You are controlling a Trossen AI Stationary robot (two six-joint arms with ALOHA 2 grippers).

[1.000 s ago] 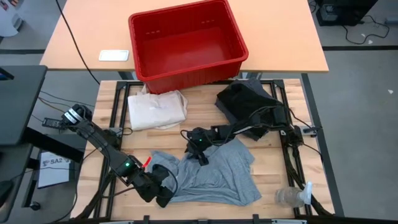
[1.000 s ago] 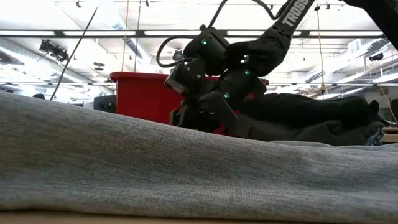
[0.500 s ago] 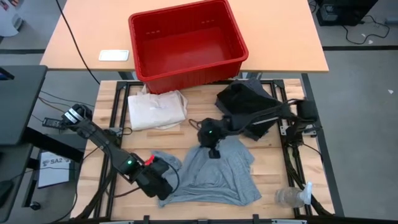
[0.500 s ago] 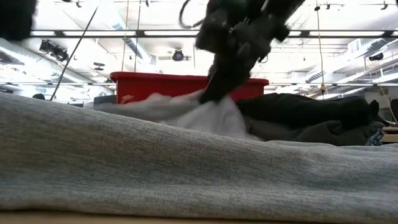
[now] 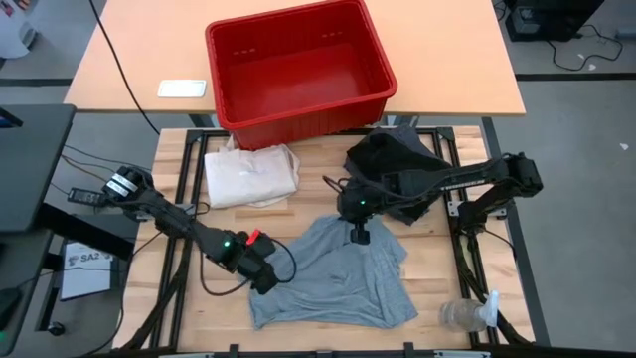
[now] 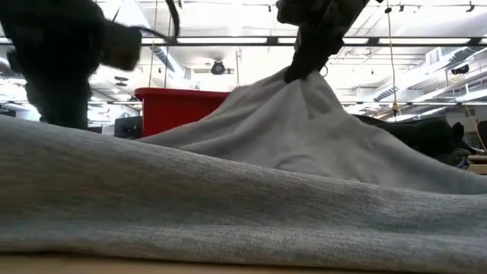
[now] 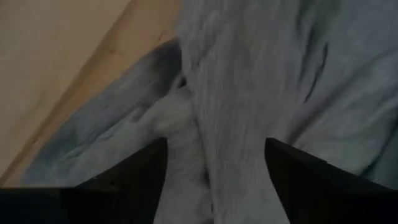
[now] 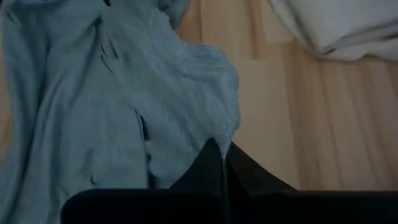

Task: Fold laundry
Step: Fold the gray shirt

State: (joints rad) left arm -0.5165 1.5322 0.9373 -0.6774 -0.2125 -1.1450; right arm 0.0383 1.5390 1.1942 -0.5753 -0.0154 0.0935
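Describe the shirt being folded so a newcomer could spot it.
Start at the red bin, then drop to the near half of the slatted table. The light grey T-shirt lies there, pinched by the right gripper and straddled by the left gripper. The neighbouring cloths are cream and black.

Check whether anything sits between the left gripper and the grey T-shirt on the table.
Nothing visible does. The left gripper is already at the light grey T-shirt's near-left edge, with cloth running between its open fingers. The right gripper pinches the shirt's far edge, lifted.

Bright, even overhead light; both wrist views blurred.
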